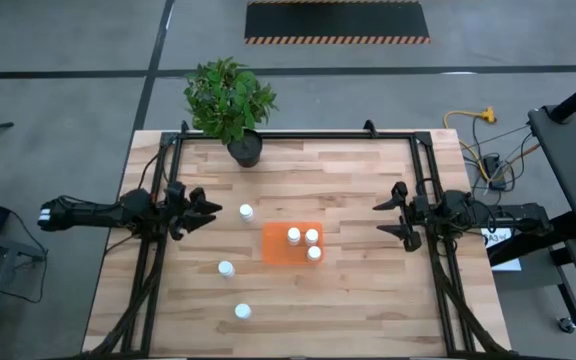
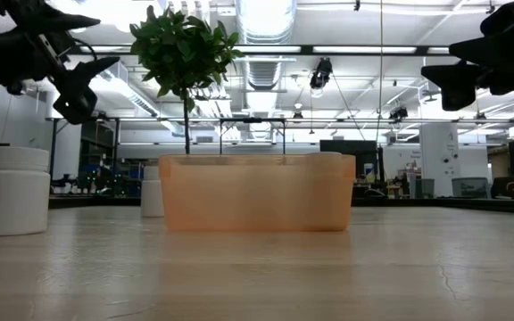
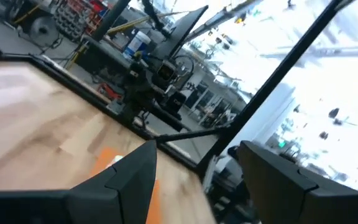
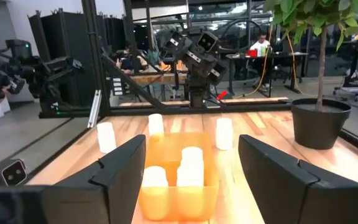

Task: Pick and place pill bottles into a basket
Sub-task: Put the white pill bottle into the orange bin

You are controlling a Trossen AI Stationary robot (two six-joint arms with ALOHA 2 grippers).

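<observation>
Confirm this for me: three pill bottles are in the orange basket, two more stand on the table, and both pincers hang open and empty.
Not quite: three bottles stand on the table, not two. The high view shows them at and. The rest holds: three bottles sit in the orange basket, and the left pincer and right pincer hang open and empty.

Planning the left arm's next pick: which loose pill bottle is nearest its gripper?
The bottle just beyond the left gripper, nearest the plant; the other two stand farther off.

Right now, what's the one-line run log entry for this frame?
bottles in basket: three | bottles on table: three | left gripper: open, empty, raised | right gripper: open, empty, raised
</observation>
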